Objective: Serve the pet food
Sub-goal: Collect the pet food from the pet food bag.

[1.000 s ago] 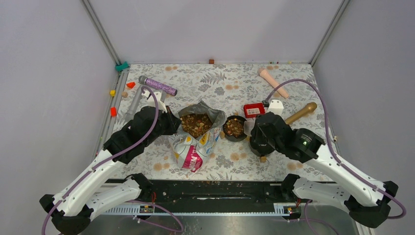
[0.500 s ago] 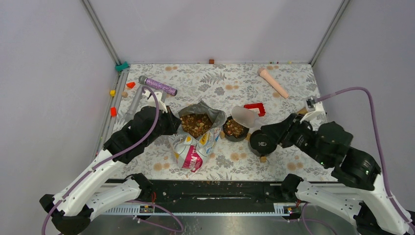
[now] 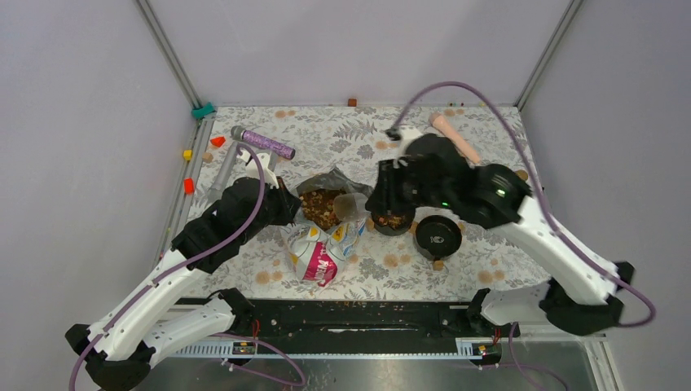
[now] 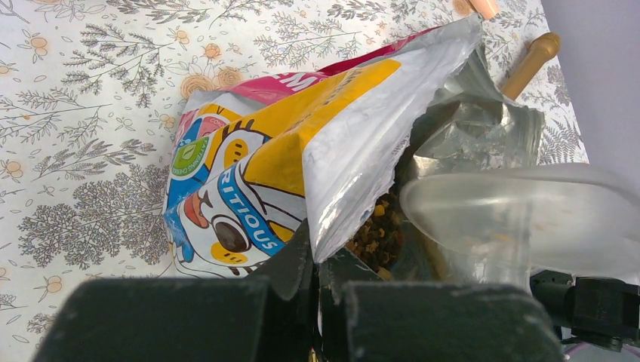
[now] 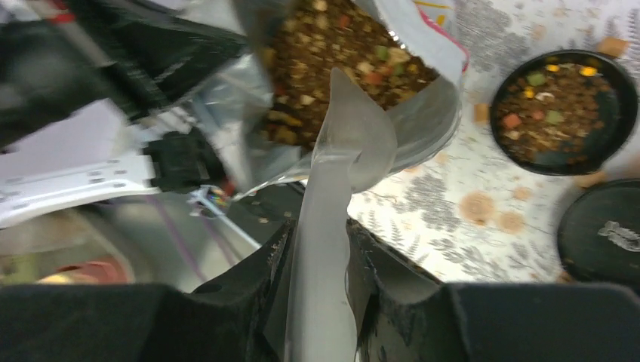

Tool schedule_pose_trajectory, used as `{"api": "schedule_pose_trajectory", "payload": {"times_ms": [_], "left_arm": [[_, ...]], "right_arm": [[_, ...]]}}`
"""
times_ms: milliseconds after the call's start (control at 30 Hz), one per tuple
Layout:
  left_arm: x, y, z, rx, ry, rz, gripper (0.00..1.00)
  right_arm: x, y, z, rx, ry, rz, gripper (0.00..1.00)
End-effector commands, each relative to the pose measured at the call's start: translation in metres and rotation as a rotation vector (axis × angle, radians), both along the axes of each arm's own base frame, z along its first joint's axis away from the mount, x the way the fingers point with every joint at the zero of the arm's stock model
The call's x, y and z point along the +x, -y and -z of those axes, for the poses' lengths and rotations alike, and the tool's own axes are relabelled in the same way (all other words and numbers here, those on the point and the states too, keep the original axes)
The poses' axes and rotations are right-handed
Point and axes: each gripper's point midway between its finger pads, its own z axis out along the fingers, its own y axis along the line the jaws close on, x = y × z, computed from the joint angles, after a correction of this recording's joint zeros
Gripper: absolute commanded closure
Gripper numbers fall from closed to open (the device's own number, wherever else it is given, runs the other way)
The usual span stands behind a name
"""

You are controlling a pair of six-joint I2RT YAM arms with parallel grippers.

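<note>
The yellow-white-pink cat bag (image 3: pixel 319 248) lies open in the middle, with pet food kibble (image 3: pixel 320 204) showing in its mouth. My left gripper (image 3: pixel 281 205) is shut on the bag's torn rim (image 4: pixel 355 188), as the left wrist view shows (image 4: pixel 318 260). My right gripper (image 3: pixel 377 195) is shut on the handle of a clear plastic scoop (image 3: pixel 351 205). The scoop's bowl (image 5: pixel 355 139) sits at the bag's mouth, just above the kibble (image 5: pixel 332 60). A black bowl (image 5: pixel 562 109) holding kibble stands right of the bag, partly under my right arm in the top view (image 3: pixel 391 221).
A second, empty black bowl (image 3: pixel 437 236) lies right of the first bowl, with a small wooden cube (image 3: pixel 437 264) near it. A tan cylinder (image 3: pixel 453 136) lies at the back right. A purple cylinder (image 3: pixel 265 142) and a grey tool (image 3: pixel 222 171) lie at the back left.
My right arm has swung from the right side up and over the bowl to the left, carrying the scoop to the bag's mouth. The left arm and bag have not moved.
</note>
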Motion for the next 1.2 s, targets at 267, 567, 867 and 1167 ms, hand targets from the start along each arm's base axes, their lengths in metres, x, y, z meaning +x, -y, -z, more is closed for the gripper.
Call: {"api": "schedule_pose_trajectory", "payload": {"times_ms": [267, 567, 867, 1167], "left_arm": [[0.004, 0.010, -0.037, -0.105, 0.105, 0.031, 1.00], [0.005, 0.010, -0.034, -0.096, 0.102, 0.023, 1.00], [0.004, 0.013, -0.033, -0.101, 0.093, 0.042, 1.00], [0.006, 0.011, -0.033, -0.091, 0.096, 0.025, 1.00]], "right_arm": [[0.062, 0.015, 0.106, -0.755, -0.036, 0.104, 1.00], [0.037, -0.070, 0.139, -0.271, -0.208, 0.010, 1.00], [0.026, -0.089, 0.095, 0.343, -0.348, 0.083, 1.00], [0.024, -0.054, 0.049, 0.635, -0.250, 0.193, 1.00]]}}
